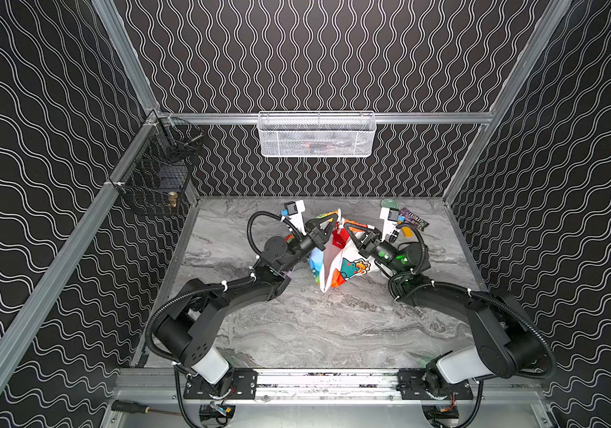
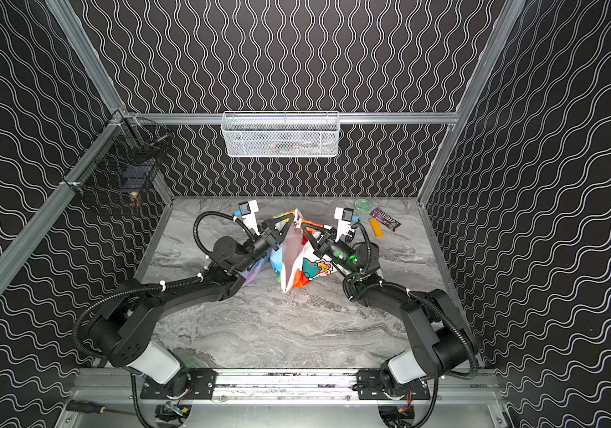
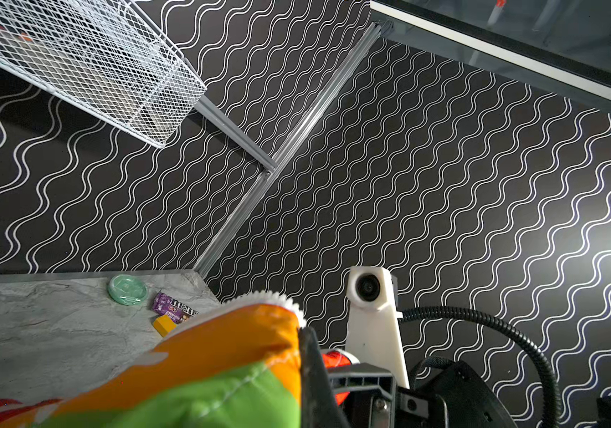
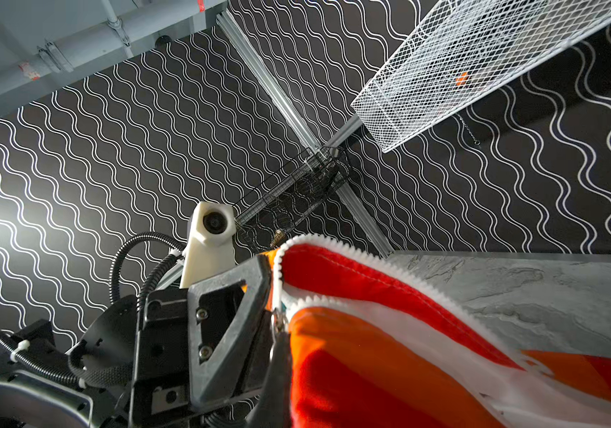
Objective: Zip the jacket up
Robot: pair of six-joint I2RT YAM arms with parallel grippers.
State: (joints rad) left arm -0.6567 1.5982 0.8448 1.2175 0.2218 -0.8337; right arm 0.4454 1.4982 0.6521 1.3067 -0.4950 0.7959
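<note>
The jacket [image 1: 352, 268] hangs above the marble table [image 1: 333, 333], held up by its top in both top views, with its front apart and the white cartoon-print lining showing. My left gripper [image 1: 333, 223] is shut on one zipper edge. My right gripper [image 1: 347, 226] is shut on the other edge, only a few centimetres away. In the left wrist view the orange and green fabric [image 3: 222, 363] lies against my dark finger [image 3: 311, 374]. In the right wrist view the white zipper teeth [image 4: 333, 244] run along red fabric, and a metal slider [image 4: 278, 320] sits at my fingertip [image 4: 278, 367].
A green round lid [image 1: 392, 203], a purple candy packet [image 1: 413, 218] and a yellow block [image 1: 406, 230] lie at the back right. A white mesh basket [image 1: 317, 135] hangs on the back wall and a black wire basket [image 1: 156, 178] on the left wall. A screwdriver [image 1: 130, 407] lies at the front.
</note>
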